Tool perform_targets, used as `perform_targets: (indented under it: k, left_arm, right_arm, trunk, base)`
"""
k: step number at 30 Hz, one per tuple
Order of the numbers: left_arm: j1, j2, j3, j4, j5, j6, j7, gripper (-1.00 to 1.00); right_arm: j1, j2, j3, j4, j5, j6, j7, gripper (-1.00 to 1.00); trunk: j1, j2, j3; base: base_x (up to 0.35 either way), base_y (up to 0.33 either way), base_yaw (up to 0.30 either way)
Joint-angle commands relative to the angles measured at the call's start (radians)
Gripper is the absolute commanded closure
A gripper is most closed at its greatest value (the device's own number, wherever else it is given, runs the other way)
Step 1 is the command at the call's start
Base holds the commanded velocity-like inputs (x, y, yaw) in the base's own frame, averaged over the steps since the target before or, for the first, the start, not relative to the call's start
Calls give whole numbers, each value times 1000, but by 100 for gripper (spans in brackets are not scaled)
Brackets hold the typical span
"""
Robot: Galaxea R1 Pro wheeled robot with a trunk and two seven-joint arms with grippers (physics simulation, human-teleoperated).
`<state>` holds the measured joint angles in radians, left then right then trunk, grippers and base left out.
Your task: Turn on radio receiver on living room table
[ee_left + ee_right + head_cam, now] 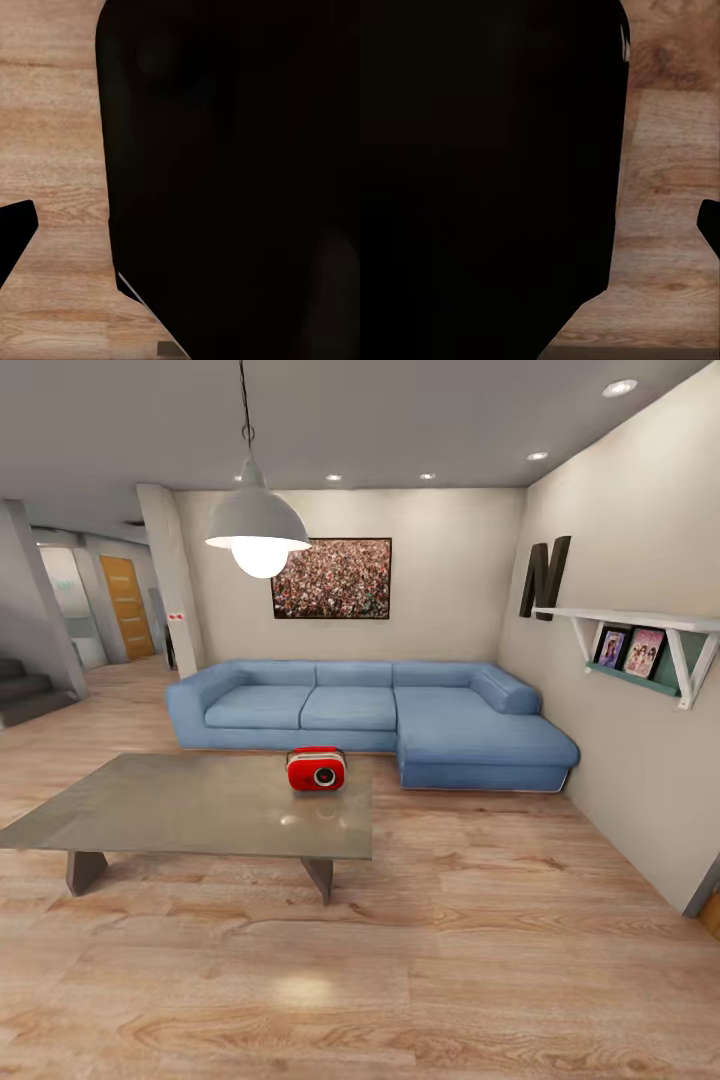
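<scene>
Grey-brown worktop (180, 800) low on the light wood plank floor (450, 960) at left, red radio receiver (316, 769) upright near its far right corner, dial facing the camera. Behind, blue L-shaped sofa (380, 715) under the white pendant lamp (257, 525) and framed crowd picture (331, 578); farther right, wall shelf (640, 645) with photos. Both claws: dark shapes over floor in wrist views, opening impossible to tell.

We see a big blue sofa (380, 720), a hanging lamp (258, 525), a picture (331, 578), a wall shelf (640, 645) and stairs (25, 695).
</scene>
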<state>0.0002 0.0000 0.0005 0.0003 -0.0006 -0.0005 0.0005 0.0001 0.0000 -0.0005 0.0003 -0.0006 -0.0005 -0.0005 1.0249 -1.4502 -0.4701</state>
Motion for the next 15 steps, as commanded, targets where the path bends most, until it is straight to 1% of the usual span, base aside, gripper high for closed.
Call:
perform_targets:
  k: [1,3,5,6,9,13,15]
  left_arm:
    - [6,6,5,6,-5,-5,5,-100]
    - [17,17,17,17,-16,-16,16,-100]
    - [27,28,28,28,-24,-28,28,-100]
    - [26,31,34,23,-24,-33,33,-100]
    - [23,14,25,6,-17,-47,35,-100]
    - [23,-9,22,-17,-15,-49,33,-100]
    - [23,-12,21,-28,-16,-50,33,-100]
  right_arm:
    - [6,-6,-5,6,-5,-5,-5,-100]
    - [17,-15,-17,17,-17,-16,-1,-100]
    - [29,-15,-28,28,-28,-28,0,-100]
    - [35,-15,-28,34,-33,-33,1,-100]
    - [52,-13,-18,26,-34,-40,2,-100]
    - [74,-12,-14,4,-36,-39,-1,-100]
    - [86,-12,-14,-8,-37,-40,-3,-100]
  trunk:
    - [0,0,0]
    - [0,0,0]
    - [0,0,0]
    - [0,0,0]
    - [0,0,0]
    - [0,0,0]
    - [0,0,0]
  base:
    - [0,0,0]
    - [0,0,0]
    - [0,0,0]
    - [0,0,0]
    - [0,0,0]
    - [0,0,0]
    - [0,0,0]
